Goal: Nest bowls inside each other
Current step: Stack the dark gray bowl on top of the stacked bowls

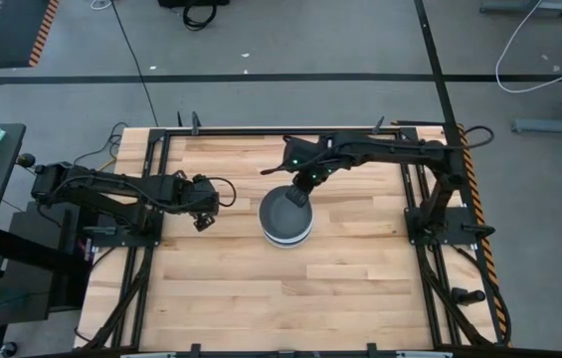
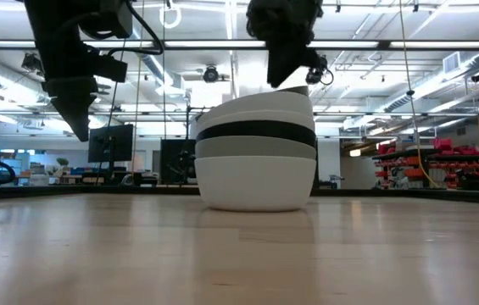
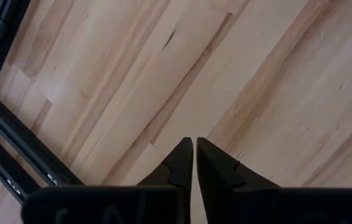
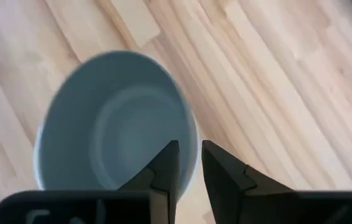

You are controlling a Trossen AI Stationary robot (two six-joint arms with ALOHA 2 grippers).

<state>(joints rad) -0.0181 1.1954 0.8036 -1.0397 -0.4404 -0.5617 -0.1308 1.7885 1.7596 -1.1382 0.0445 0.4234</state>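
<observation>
right wrist view: right gripper (image 4: 189, 163) fingers parted a little, straddling the rim of the top grey bowl (image 4: 116, 121), holding nothing
stack: nested bowls (image 2: 256, 152) near table (image 1: 360, 268) centre, directly below the right gripper
axis: bowls round, no long axis; mouths face straight up
nearer arm: right, over the stack's far rim
left gripper (image 1: 204, 211): fingers nearly together, empty, well apart to the stack's left

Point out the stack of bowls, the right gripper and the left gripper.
stack of bowls (image 2: 256, 169): low view, side of the stack.
right gripper (image 4: 188, 165): right wrist view, gap between fingertips.
left gripper (image 3: 194, 155): left wrist view, between fingertips.
</observation>
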